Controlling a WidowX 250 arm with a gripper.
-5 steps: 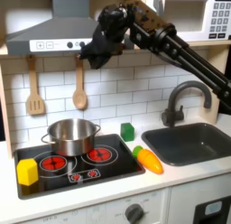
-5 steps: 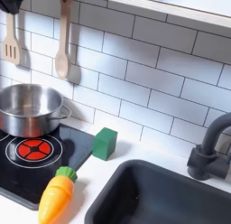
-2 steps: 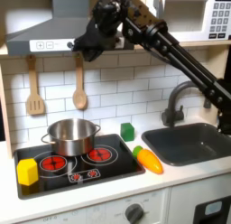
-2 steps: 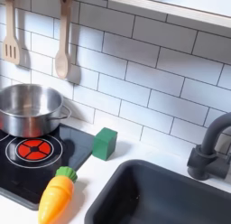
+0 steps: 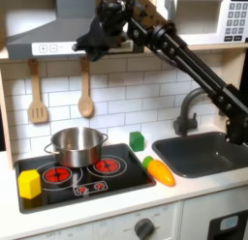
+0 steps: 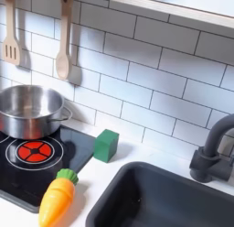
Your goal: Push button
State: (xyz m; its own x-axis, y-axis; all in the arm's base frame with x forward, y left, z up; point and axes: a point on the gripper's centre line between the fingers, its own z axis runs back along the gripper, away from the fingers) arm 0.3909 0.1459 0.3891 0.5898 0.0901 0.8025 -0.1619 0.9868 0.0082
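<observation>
The whole toy kitchen was taken in by the first exterior view: the grey range hood (image 5: 60, 36), the microwave (image 5: 215, 19) at the upper right, the stove (image 5: 79, 172) and the sink. The black arm (image 5: 184, 62) was seen reaching from the first exterior view's right up to the hood front. The pincer (image 5: 89, 41) was held against the hood's front panel, at a row of small round buttons (image 5: 60, 48). The buttons were laid in a short horizontal line along the panel, facing outward into the room; they appeared as small dark dots, and finer detail was too small to make out. Whether the pincer's fingers were spread or closed could not be told, and nothing was seen to be gripped.

In the second exterior view, a closer and lower part of the scene was shown: the dark sink (image 6: 174, 201) and faucet (image 6: 216, 153), the steel pot (image 6: 27, 110) on the stove, the orange toy carrot (image 6: 57, 199), the green block (image 6: 107, 145), and the wooden spoon (image 6: 63, 46) and spatula (image 6: 10, 34) hung on the tiled wall. A yellow block (image 5: 30, 183) was seen at the stove's left edge in the first exterior view.
</observation>
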